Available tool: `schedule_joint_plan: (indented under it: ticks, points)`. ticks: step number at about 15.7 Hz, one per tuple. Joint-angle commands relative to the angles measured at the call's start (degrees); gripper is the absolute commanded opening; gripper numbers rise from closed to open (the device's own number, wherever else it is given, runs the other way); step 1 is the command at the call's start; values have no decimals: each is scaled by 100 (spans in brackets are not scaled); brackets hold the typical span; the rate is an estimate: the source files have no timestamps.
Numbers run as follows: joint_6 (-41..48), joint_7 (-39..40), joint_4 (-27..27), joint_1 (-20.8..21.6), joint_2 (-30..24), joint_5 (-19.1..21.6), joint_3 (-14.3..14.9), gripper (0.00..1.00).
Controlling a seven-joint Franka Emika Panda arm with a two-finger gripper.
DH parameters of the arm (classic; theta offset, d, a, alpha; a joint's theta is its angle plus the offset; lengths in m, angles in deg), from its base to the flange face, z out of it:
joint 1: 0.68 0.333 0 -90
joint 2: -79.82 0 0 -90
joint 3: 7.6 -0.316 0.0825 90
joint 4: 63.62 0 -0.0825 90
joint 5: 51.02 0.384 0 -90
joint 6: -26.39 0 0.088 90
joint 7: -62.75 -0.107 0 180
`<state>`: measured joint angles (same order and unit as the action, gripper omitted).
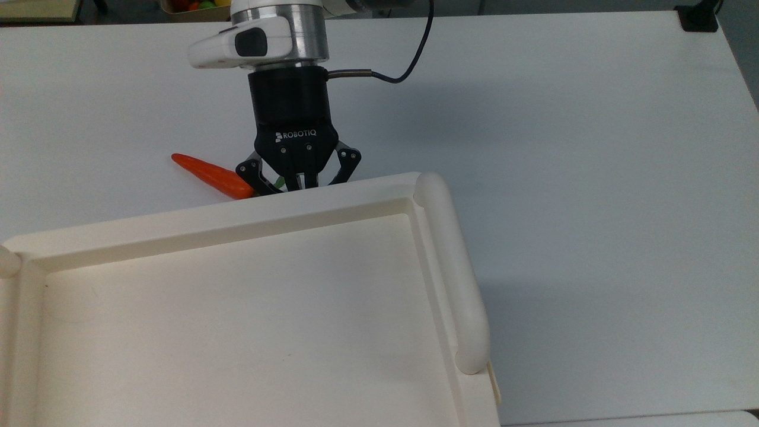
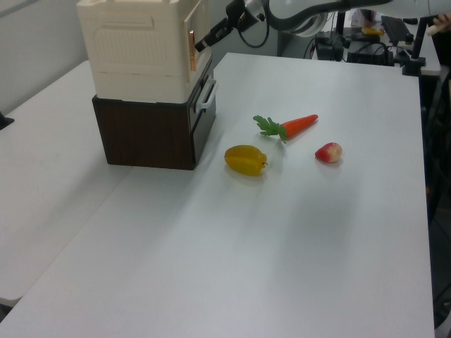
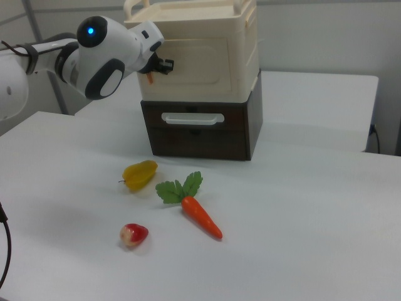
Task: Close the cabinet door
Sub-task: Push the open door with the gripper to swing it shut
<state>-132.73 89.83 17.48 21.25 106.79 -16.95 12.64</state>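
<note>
While the strawberry (image 3: 134, 234), carrot (image 3: 200, 216) and yellow fruit (image 3: 140, 174) lie on the white worktop (image 3: 301, 207) well below and in front of the jaws (image 1: 299, 182), the jaws sit pressed together with their tips against the cabinet door (image 3: 191, 61). Beyond them, the door lies nearly flush with the front of the cream cabinet (image 2: 134, 53), above a dark drawer unit (image 3: 200, 128).

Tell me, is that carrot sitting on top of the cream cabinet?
No, in the right view the carrot lies on the white table, in front of the cabinet.
</note>
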Motion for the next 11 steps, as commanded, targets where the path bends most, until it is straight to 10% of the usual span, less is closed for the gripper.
schedule_joint_plan:
  ticks: [1,11]
  points:
    - [-418,-238,-103,31,177,47,-64,3]
    - [-322,-265,89,-13,45,21,-64,3]
